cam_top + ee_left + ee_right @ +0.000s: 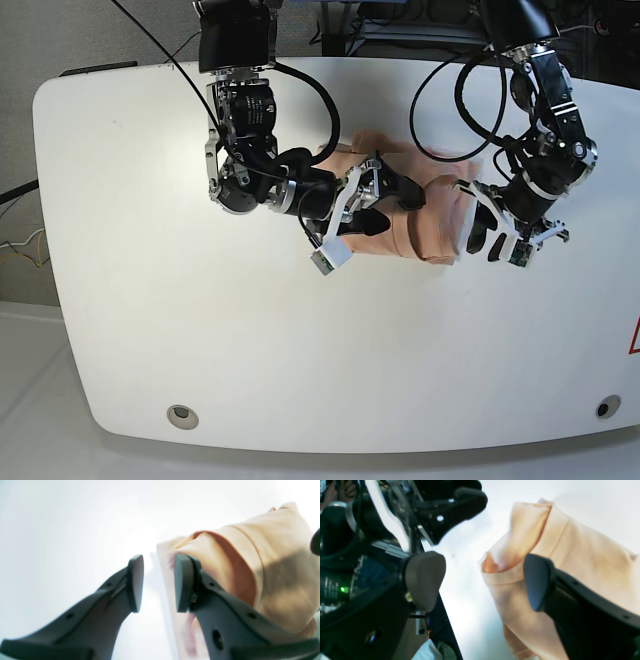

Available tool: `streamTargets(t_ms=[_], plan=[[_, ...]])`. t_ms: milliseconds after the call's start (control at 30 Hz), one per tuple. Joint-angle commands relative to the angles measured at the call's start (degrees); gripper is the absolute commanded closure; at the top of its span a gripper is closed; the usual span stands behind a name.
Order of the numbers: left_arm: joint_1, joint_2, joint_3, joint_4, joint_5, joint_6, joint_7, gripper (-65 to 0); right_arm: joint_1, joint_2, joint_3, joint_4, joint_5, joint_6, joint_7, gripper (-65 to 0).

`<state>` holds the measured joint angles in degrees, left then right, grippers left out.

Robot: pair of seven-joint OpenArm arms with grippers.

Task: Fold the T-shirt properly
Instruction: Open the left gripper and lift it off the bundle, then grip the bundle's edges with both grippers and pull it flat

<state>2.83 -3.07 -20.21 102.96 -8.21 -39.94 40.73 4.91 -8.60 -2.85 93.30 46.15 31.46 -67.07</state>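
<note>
The bunched T-shirt (425, 215) lies mid-frame on the white bench (150, 330). Left gripper (156, 583) and right gripper (485, 582) both gape, empty; the base and right wrist views show clutter (357, 542) beyond the bench edge.

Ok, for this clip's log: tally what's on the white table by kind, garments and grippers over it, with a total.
Garments: 1, the peach T-shirt, bunched up between the arms.
Grippers: 2, the left gripper and the right gripper, both with jaws apart and no cloth between them.
Total: 3, all on or over the table.
</note>
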Motion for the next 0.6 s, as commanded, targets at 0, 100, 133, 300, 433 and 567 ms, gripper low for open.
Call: streamTargets(t_ms=[0,100,133,300,433,567], plan=[[-1.3,-0.6,0.0,1.4,-1.0,-0.1,-1.3,-19.5,1.3,-0.4,-0.1,0.9,1.5,0.1,1.4,-50.6],[-1.2,-0.5,0.0,1.4,-1.0,-0.1,-1.3,-19.6,1.5,-0.4,-0.1,0.9,1.5,0.1,1.4,-50.6],[-1.1,-0.4,0.0,1.4,-1.0,-0.1,-1.3,-19.6,2.0,-0.4,-0.1,0.9,1.5,0.1,1.4,-50.6],[-0.8,-0.1,0.9,1.4,-0.9,-0.1,-1.3,-19.5,3.6,0.2,-0.1,0.9,0.2,0.1,1.4,-50.5],[0.4,0.4,3.6,1.4,-1.0,-0.1,-1.2,-19.3,5.2,1.3,-0.2,0.9,-3.2,0.1,1.4,-49.0],[2.2,2.2,5.6,1.6,-1.0,-0.1,-1.2,-19.3,6.7,2.1,-0.2,0.9,-7.8,0.1,1.4,-39.6]])
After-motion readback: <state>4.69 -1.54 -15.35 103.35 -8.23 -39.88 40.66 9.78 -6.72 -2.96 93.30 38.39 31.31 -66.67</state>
